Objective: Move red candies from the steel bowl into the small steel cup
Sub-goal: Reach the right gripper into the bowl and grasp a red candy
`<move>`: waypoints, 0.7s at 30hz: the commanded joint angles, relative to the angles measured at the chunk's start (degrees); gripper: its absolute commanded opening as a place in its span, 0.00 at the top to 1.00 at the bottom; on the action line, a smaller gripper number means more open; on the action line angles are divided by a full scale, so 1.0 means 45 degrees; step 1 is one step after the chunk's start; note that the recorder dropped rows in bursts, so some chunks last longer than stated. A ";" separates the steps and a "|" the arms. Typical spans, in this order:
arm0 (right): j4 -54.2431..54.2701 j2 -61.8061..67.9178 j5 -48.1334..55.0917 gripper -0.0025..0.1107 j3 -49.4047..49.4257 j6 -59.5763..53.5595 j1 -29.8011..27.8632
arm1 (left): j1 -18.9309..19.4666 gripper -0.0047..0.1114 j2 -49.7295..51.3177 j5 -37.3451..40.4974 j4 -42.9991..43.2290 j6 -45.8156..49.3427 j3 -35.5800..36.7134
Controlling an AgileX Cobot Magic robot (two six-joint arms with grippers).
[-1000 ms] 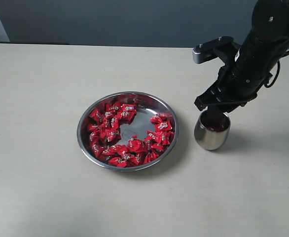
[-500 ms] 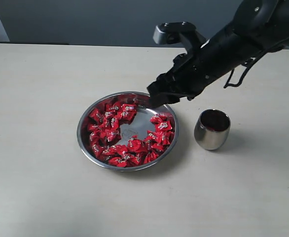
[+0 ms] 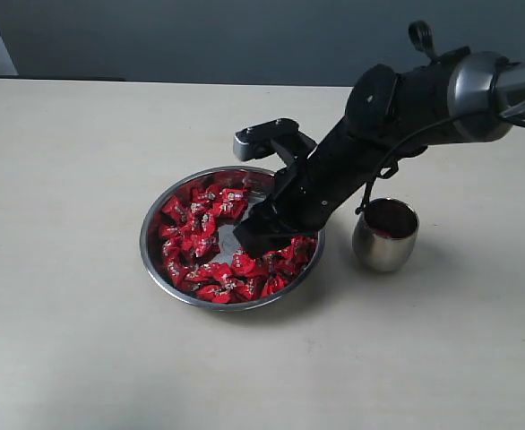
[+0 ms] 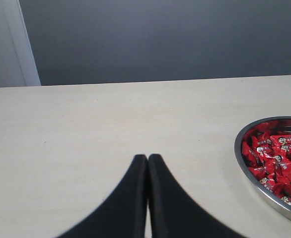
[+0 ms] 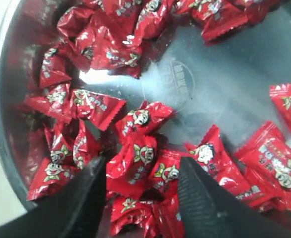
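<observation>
Right gripper point(image 3: 252, 240) has left the cup point(image 3: 385, 237) and now hangs low in the bowl point(image 3: 148, 246), fingers spread and empty over the candies point(image 3: 200, 235). Most candies lie in the bowl, so another pick appears due. Left gripper point(image 4: 148, 166) is pressed together, idle.

Soft, even, bright light throughout. The steel bowl point(image 3: 144, 238) and small steel cup point(image 3: 385, 235) cast faint shadows on the worktop point(image 3: 83, 358) toward 4 o'clock. In the right wrist view, white glare sits at 9 o'clock of the bowl's stamp point(image 5: 174, 82). The right hand point(image 5: 141, 163), close to the lens, looks blurred.
</observation>
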 commanded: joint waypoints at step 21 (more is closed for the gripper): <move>0.0875 0.0299 -0.0427 0.97 0.0004 -0.0456 0.0025 | -0.0077 0.96 -0.0059 -0.0051 0.0034 -0.0028 0.0031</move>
